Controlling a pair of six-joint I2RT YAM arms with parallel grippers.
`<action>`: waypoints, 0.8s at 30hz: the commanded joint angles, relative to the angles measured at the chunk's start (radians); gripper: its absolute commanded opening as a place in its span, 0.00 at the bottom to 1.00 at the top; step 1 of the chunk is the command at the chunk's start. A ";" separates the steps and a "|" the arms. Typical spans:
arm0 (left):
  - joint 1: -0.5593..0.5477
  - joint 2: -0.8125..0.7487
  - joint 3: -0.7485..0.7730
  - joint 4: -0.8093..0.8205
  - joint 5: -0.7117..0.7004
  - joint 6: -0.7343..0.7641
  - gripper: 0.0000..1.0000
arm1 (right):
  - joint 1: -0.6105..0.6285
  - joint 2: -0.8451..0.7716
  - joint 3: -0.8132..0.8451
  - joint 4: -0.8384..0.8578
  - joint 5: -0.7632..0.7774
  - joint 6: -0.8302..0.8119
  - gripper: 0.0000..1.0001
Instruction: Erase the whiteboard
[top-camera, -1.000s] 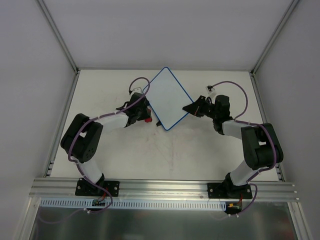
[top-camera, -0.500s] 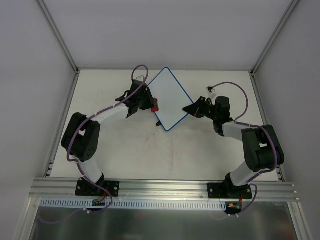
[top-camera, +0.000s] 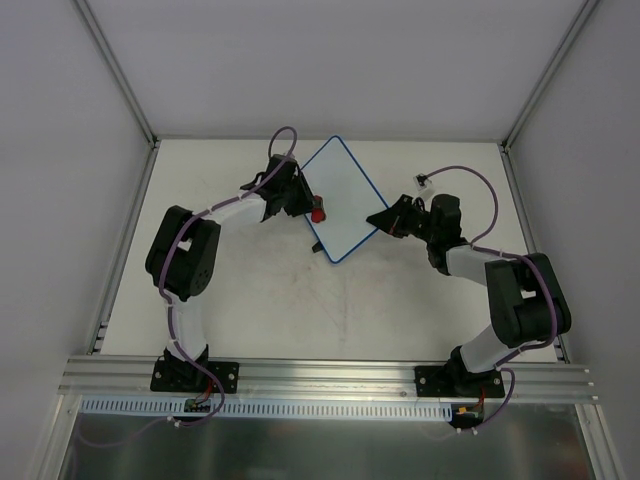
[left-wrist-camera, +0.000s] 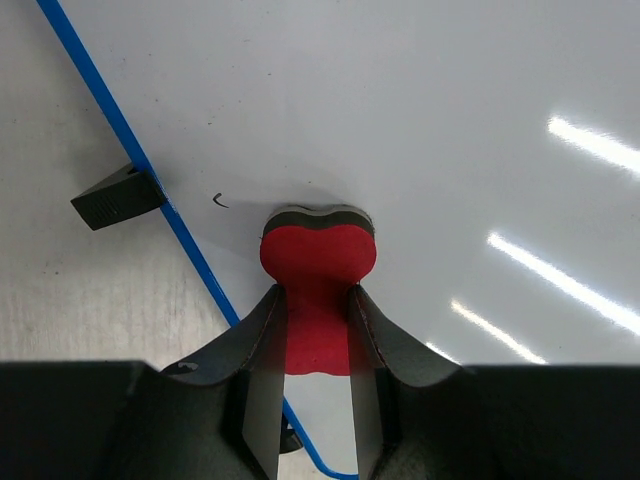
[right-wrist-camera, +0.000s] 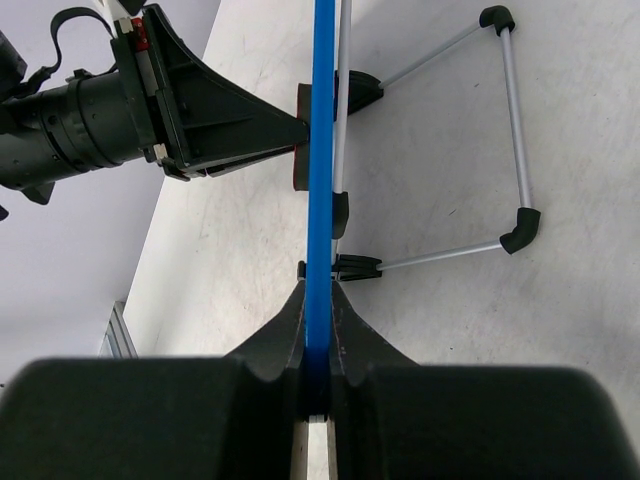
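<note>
Left pincer (top-camera: 303, 206) is out over the far middle of the table (top-camera: 280, 295), closed on a red eraser (left-wrist-camera: 318, 255). Its two fingers clamp the narrow waist, and the wider head with the dark felt strip sticks out in front. The felt end is pressed against the white face of the whiteboard (top-camera: 340, 195), near its left blue rim. Just left of the eraser there is a tiny dark mark (left-wrist-camera: 219, 202) on the board, otherwise the face looks clean with light glare stripes. A black tab (left-wrist-camera: 118, 195) sits on the outside of the blue rim, over the table.

From above the whiteboard reads as a diamond at far centre, between the two arms, with one corner pointing to the back wall.

Right pincer (top-camera: 379, 219) is at the board's right corner, jaws shut on the blue rim. In the right wrist view the board is edge-on, running straight out from between the fingers. A thin wire stand (right-wrist-camera: 515, 130) with black ends is right of the board. Cannot tell whether it bears the board.
</note>
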 joint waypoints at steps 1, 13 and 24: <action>0.024 0.032 0.011 0.003 0.066 -0.049 0.00 | 0.023 -0.046 -0.001 0.046 -0.059 -0.043 0.00; 0.122 0.040 -0.094 0.179 0.258 -0.150 0.00 | 0.021 -0.047 -0.002 0.046 -0.060 -0.043 0.00; 0.152 0.041 -0.117 0.127 0.416 -0.152 0.00 | 0.021 -0.041 0.001 0.044 -0.066 -0.040 0.00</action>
